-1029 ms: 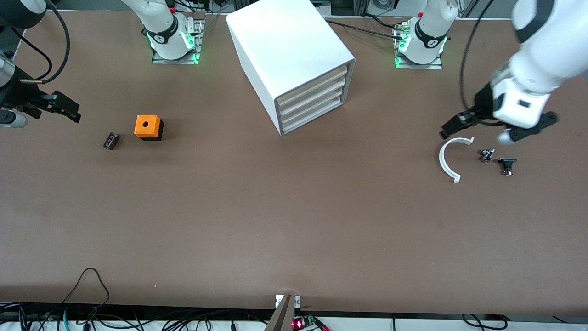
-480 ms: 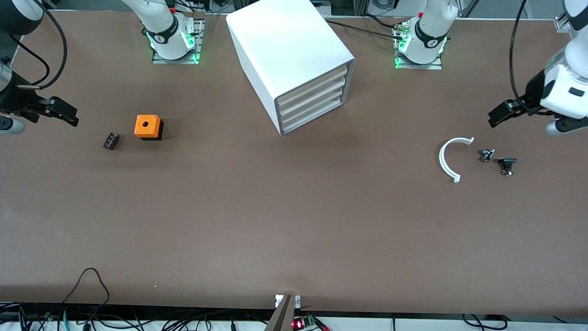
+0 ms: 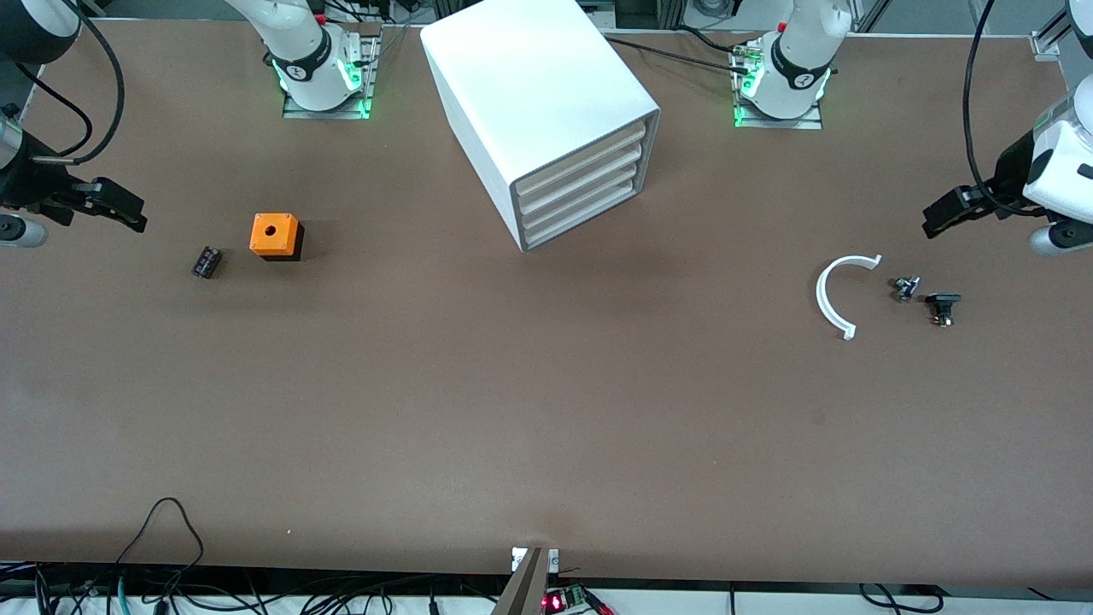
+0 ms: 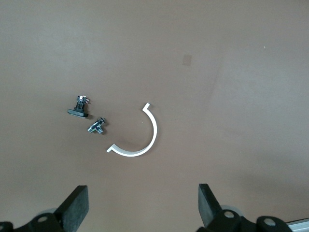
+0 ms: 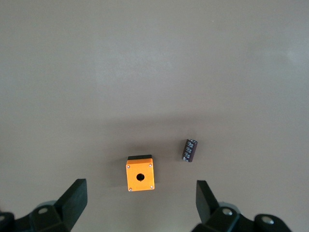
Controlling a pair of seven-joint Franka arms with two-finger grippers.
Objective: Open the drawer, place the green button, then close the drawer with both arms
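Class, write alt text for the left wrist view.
The left claw, fingers wide open, hangs over a brown table above a white half-ring and two small dark parts lying beside it.

Even overhead light, soft shadows

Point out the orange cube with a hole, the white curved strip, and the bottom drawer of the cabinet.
orange cube (image 3: 275, 235): front view, its top face.
white curved strip (image 3: 825, 301): front view, middle of the arc.
bottom drawer (image 3: 586, 217): front view, its front edge.
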